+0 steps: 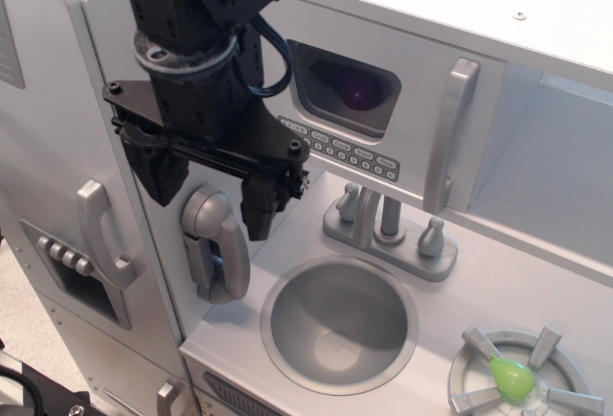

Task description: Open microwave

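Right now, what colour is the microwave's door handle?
Silver, a long vertical bar: the microwave handle, seen best in the observation image, the only view.

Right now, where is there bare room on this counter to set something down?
Bare counter lies right of the faucet, between microwave and burner. The sink basin is empty. Crowded: left corner, where the open pincer hangs by the phone.

light grey microwave [383,100], dark window [343,88], black gripper [213,196], green object [512,380]

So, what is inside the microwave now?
The microwave door looks shut, with its handle untouched. Its dark window shows only a faint purple reflection, so the contents cannot be seen. The open pincer hangs left of the door.
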`<action>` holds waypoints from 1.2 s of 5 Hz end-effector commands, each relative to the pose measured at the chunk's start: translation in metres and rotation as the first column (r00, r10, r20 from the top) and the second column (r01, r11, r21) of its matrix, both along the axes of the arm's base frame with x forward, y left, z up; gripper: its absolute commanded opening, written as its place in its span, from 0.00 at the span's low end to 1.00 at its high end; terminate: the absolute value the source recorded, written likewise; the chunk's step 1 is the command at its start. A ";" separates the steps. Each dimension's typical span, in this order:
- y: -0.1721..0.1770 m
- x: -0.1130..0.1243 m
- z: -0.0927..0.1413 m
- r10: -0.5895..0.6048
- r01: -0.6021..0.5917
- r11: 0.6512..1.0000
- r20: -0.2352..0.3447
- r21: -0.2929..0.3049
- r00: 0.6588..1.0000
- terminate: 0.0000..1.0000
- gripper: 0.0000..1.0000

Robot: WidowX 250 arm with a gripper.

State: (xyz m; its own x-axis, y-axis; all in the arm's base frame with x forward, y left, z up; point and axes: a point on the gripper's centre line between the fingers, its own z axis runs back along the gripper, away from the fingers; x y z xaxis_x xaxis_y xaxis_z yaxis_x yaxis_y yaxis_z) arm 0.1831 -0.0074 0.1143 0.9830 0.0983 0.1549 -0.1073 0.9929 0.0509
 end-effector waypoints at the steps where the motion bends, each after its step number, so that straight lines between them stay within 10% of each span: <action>1: 0.000 0.000 0.000 0.000 0.000 1.000 0.000 0.000 1.000 0.00 1.00; 6: -0.086 0.114 0.023 -0.001 0.009 0.994 0.077 -0.113 0.997 0.00 1.00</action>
State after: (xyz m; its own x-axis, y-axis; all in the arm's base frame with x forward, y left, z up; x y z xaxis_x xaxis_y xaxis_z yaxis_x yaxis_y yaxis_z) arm 0.2931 -0.0918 0.1220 0.9769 0.1185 0.1777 -0.1102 0.9924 -0.0556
